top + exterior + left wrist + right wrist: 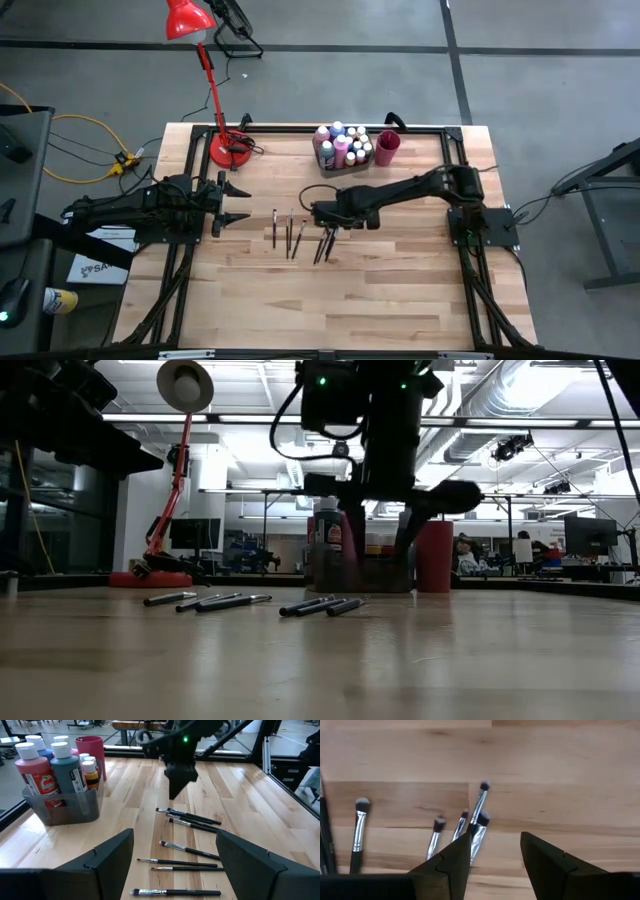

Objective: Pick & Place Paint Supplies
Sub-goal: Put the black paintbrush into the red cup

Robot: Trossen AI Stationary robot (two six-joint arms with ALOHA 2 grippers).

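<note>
A red desk lamp (215, 100) stands at the wooden surface's (400, 290) eleven o'clock corner — a red cup (388, 148) touches the grey bin (330, 163) near twelve o'clock; yellow cable (85, 140) lies on the floor at nine

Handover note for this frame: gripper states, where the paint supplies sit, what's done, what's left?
Left gripper: open, empty, waiting at the table's left side.
Right gripper: open, empty, poised over the paintbrushes at mid-table.
Paint bottles: standing in the grey bin at the back edge, beside the red cup.
Done: bottles look binned.
Left: all visible brushes lie loose on the wood, in two small clusters, none picked up; the right arm's nearest cluster seems the likely next grab.
</note>
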